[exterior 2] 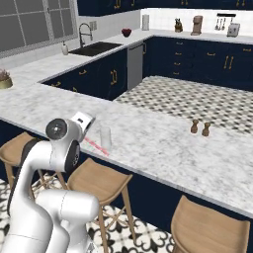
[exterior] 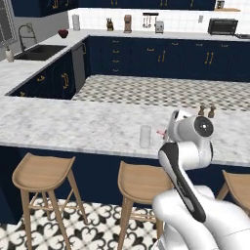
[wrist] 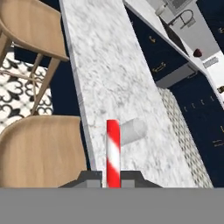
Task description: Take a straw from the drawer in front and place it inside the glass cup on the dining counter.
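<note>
The straw [wrist: 113, 153], red with white stripes, stands up between my gripper's [wrist: 113, 179] two fingertips, which are shut on its lower end. From the right base view the straw [exterior 2: 97, 147] slants out from the gripper [exterior 2: 87, 139] over the front edge of the dining counter [exterior 2: 163, 143]. The glass cup [exterior 2: 105, 137] stands upright on the counter just behind the straw, close beside its free end. In the left base view the glass cup [exterior: 145, 136] is left of my hand, with a bit of pink straw [exterior: 159, 132] between them. The drawer is out of view.
Two brown shakers [exterior 2: 200, 127] stand further right on the counter. Wooden stools [exterior: 43, 172] [exterior: 142, 180] line the near side below the counter edge, one right under the gripper [wrist: 39, 148]. Navy cabinets and a sink [exterior: 39, 51] lie across the kitchen floor.
</note>
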